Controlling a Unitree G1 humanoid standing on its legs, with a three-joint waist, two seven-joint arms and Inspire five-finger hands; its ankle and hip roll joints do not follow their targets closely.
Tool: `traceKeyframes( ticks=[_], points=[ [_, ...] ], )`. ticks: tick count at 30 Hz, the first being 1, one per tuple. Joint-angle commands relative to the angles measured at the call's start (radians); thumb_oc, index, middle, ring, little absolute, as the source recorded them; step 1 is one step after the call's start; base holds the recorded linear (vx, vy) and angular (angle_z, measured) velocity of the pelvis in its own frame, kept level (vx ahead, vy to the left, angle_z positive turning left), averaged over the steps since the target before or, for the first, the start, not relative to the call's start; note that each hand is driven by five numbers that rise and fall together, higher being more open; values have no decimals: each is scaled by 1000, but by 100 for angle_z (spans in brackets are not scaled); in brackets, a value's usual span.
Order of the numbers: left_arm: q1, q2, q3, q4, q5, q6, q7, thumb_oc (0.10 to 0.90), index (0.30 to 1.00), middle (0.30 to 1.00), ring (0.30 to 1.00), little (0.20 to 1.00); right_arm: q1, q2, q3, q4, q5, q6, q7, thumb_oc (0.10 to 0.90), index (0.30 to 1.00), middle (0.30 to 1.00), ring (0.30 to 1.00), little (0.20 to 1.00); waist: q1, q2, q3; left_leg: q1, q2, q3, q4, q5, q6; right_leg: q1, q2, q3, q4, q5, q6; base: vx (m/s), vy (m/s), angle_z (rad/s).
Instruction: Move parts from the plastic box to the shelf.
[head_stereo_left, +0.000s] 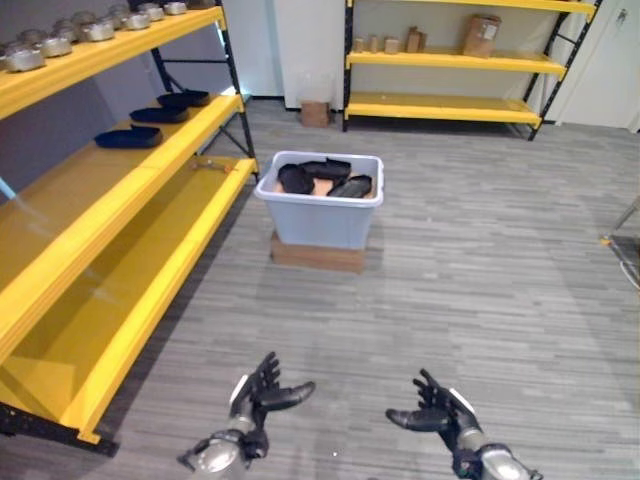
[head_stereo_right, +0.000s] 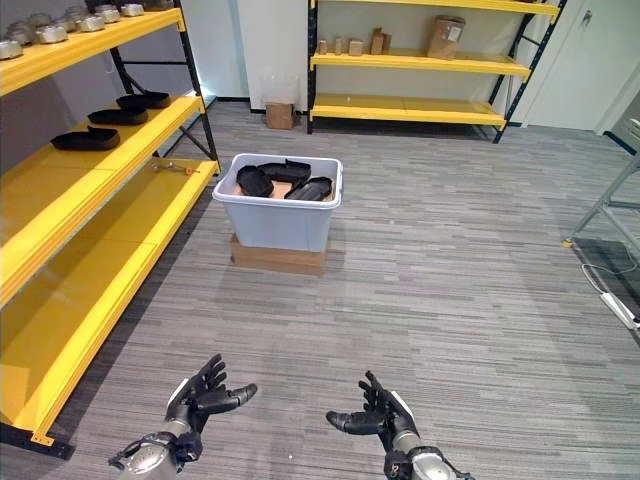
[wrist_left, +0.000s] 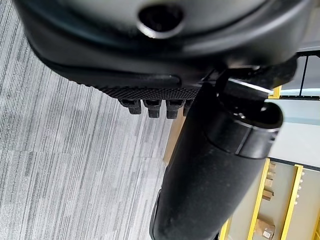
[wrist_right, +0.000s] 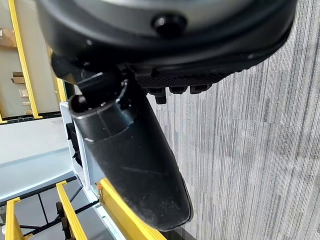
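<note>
A pale plastic box (head_stereo_left: 322, 215) stands on a flat cardboard base (head_stereo_left: 316, 254) in the middle of the floor, holding several black parts (head_stereo_left: 326, 178). To the left runs a yellow shelf (head_stereo_left: 110, 225); three more black parts (head_stereo_left: 128, 137) lie on its middle level. My left hand (head_stereo_left: 258, 392) and right hand (head_stereo_left: 434, 408) hover low near the bottom of the view, well short of the box. Both are open, fingers relaxed and thumbs turned toward each other, holding nothing. The left thumb (wrist_left: 215, 165) and right thumb (wrist_right: 130, 155) stand out straight in the wrist views.
Metal parts (head_stereo_left: 60, 38) line the yellow shelf's top level. A second yellow shelf (head_stereo_left: 455, 60) with brown boxes stands against the far wall, with a small cardboard box (head_stereo_left: 314, 112) beside it. A metal frame (head_stereo_right: 610, 205) stands at the right. Grey floor lies between me and the box.
</note>
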Motion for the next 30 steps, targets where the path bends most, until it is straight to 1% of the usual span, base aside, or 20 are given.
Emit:
traceKeyframes(
  ticks=[1, 11, 14, 15, 16, 18, 19, 20, 21, 22, 23, 24, 25, 26, 27, 28, 30],
  points=[
    [-87, -2, 26, -33, 1, -89, -21, 900, 1000, 1000, 1000, 1000, -65, -10, -9, -79, 10, -80, 10, 900, 1000, 1000, 1000, 1000, 12, -34, -51, 0, -6, 13, -3, 10, -14, 2, -18, 25, 0, 45, 81, 0, 0, 0],
    [-100, -3, 29, -32, -1, -92, -13, 900, 1000, 1000, 1000, 1000, -81, -12, -11, -80, 10, -81, 8, 900, 1000, 1000, 1000, 1000, 7, -32, -36, 7, -11, 15, -3, 6, -3, -7, -25, 30, 18, 45, 78, -3, 18, 0],
    [-113, 2, 37, -37, -14, -98, -7, 900, 1000, 1000, 1000, 1000, -103, -14, -14, -74, 15, -85, 2, 900, 1000, 1000, 1000, 1000, 14, -40, -19, -8, -20, 16, 46, -15, 11, -23, -31, 33, 63, 32, 79, -28, 61, -3],
    [-118, 4, 38, -39, -15, -99, -4, 900, 1000, 1000, 1000, 1000, -111, -15, -13, -74, 16, -87, 0, 900, 1000, 1000, 1000, 1000, 15, -42, -11, -21, -21, 18, 73, -27, 16, -40, -32, 35, 95, 24, 79, -78, 92, -4],
    [-127, 8, 35, -35, -15, -98, -2, 900, 1000, 1000, 1000, 1000, -120, -14, -8, -74, 17, -88, 0, 900, 1000, 1000, 1000, 1000, 13, -41, -2, -36, -23, 17, 102, -42, 22, -69, -30, 31, 156, 4, 76, -77, 112, -9],
    [-137, 13, 32, -39, -16, -96, 1, 900, 1000, 1000, 1000, 1000, -128, -13, -4, -82, 15, -87, 2, 900, 1000, 1000, 1000, 1000, 9, -39, 14, -49, -26, 8, 126, -56, 34, -111, -26, 28, 247, -16, 85, -75, 105, -9],
    [-144, 16, 28, -42, -13, -97, 2, 900, 1000, 1000, 1000, 1000, -132, -10, -1, -87, 17, -88, 1, 900, 1000, 1000, 1000, 1000, 6, -39, 24, -54, -29, 2, 142, -62, 39, -141, -30, 24, 307, -10, 95, -70, 93, -9],
    [-150, 18, 27, -39, -9, -96, 4, 900, 1000, 1000, 1000, 1000, -136, -5, 1, -86, 16, -87, 0, 900, 1000, 1000, 1000, 1000, 2, -39, 31, -58, -32, 1, 152, -69, 45, -176, -34, 25, 368, 5, 107, -54, 105, -8],
    [-156, 19, 24, -42, -5, -96, 6, 900, 1000, 1000, 1000, 1000, -136, -3, 2, -92, 12, -88, -1, 900, 1000, 1000, 1000, 1000, -2, -38, 42, -58, -35, -2, 169, -81, 56, -206, -42, 29, 443, 34, 117, -24, 79, 0],
    [-156, 19, 24, -42, -5, -96, 6, 900, 1000, 1000, 1000, 1000, -136, -3, 2, -92, 12, -88, -1, 900, 1000, 1000, 1000, 1000, -2, -38, 42, -58, -35, -2, 169, -81, 56, -206, -42, 29, 443, 34, 117, -5, 120, 4],
    [-164, 18, 19, -42, 3, -94, 4, 900, 1000, 1000, 1000, 1000, -134, 0, 5, -104, 9, -90, 1, 900, 1000, 1000, 1000, 1000, -9, -37, 62, -51, -44, -4, 191, -97, 69, -265, -50, 31, 574, 99, 126, 4, 126, 3],
    [-168, 20, 16, -46, 8, -94, 3, 900, 1000, 1000, 1000, 1000, -132, -2, 6, -112, 4, -91, 3, 900, 1000, 1000, 1000, 1000, -12, -33, 75, -44, -47, -1, 209, -109, 77, -294, -53, 27, 641, 124, 124, 10, 167, 5],
    [-170, 21, 9, -51, 10, -93, 1, 900, 1000, 1000, 1000, 1000, -132, -6, 5, -122, -1, -93, 3, 900, 1000, 1000, 1000, 1000, -14, -25, 86, -37, -46, 0, 217, -117, 83, -318, -53, 14, 697, 124, 116, 36, 127, 6],
    [-168, 17, 6, -51, 10, -92, -2, 900, 1000, 1000, 1000, 1000, -127, -9, 3, -125, -9, -93, 3, 900, 1000, 1000, 1000, 1000, -15, -22, 89, -30, -50, 0, 224, -129, 87, -340, -59, -1, 723, 116, 112, 79, 106, 9],
    [-163, 14, 9, -54, 11, -91, -5, 900, 1000, 1000, 1000, 1000, -123, -10, 0, -128, -14, -92, 3, 900, 1000, 1000, 1000, 1000, -18, -22, 89, -18, -58, 0, 225, -139, 89, -353, -68, -10, 718, 117, 110, 142, 88, 5],
    [-159, 11, 9, -51, 15, -91, -11, 900, 1000, 1000, 1000, 1000, -123, -12, 0, -124, -17, -91, 5, 900, 1000, 1000, 1000, 1000, -24, -23, 86, -3, -68, -1, 221, -146, 90, -375, -64, -12, 685, 117, 108, 169, 68, 3],
    [-157, 2, 10, -39, 15, -92, -12, 900, 1000, 1000, 1000, 1000, -124, -18, -3, -120, -16, -93, -2, 900, 1000, 1000, 1000, 1000, -39, -27, 89, 27, -90, -14, 216, -160, 91, -397, -37, -22, 598, 118, 110, 194, 37, -2]
  ],
)
